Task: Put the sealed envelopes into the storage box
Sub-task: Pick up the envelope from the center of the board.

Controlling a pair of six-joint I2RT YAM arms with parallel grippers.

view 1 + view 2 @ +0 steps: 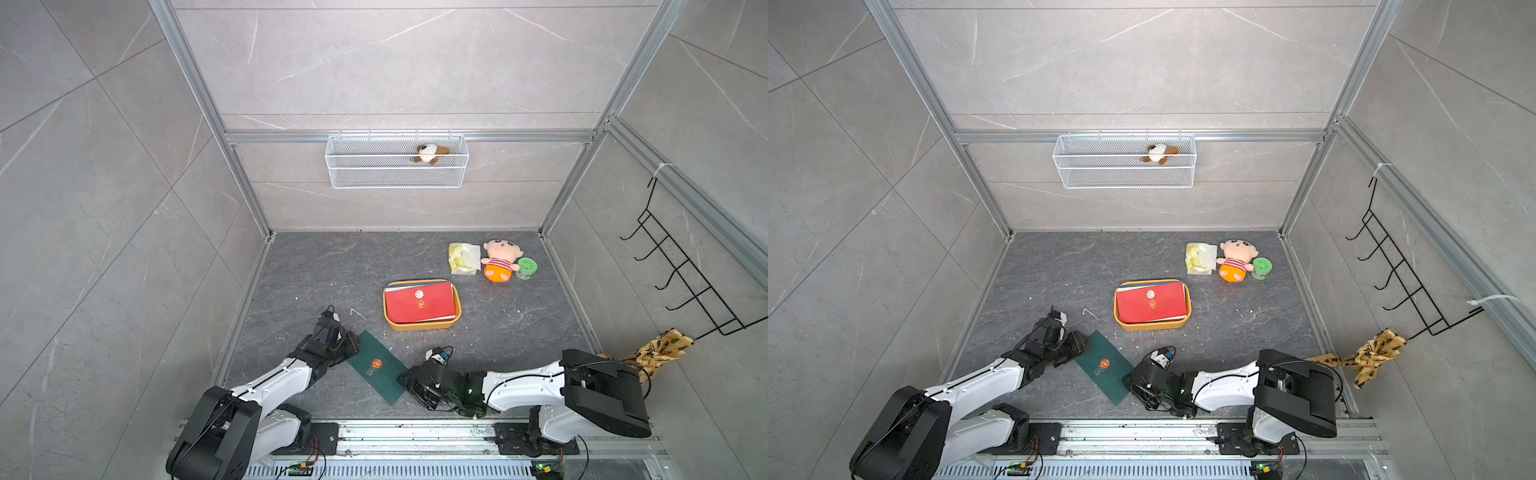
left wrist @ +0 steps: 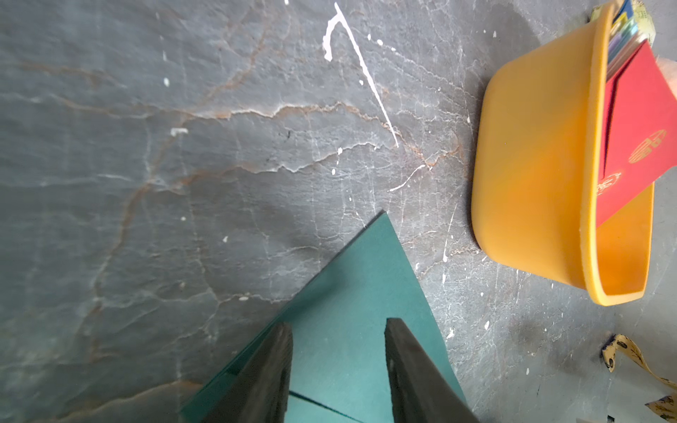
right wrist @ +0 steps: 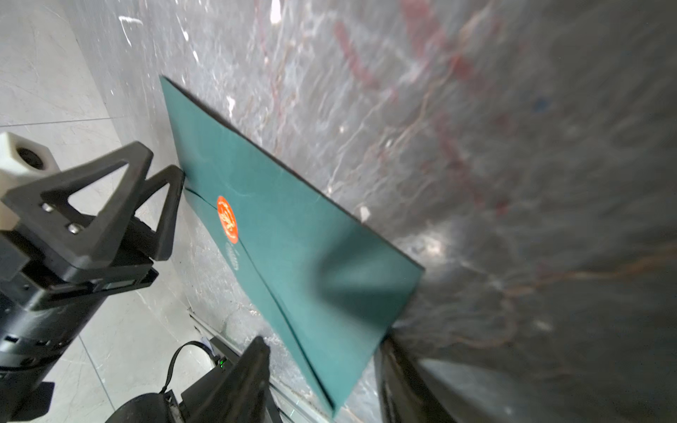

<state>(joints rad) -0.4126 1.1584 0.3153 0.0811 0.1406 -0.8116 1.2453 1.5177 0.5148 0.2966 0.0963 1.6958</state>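
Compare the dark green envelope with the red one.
The dark green envelope lies on the table, outside the storage box; the red envelope lies inside, on top. Green lies diagonal, red square with the box. Green's seal is orange, red's white. Both are flat, seal side up.

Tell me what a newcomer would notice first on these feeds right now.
The dark green envelope with its orange seal, slanting at the front of the table, with the left gripper and right gripper at opposite ends. Next, the yellow-orange storage box mid-table, a red envelope topping its stack. Then the plush doll toward the back right.
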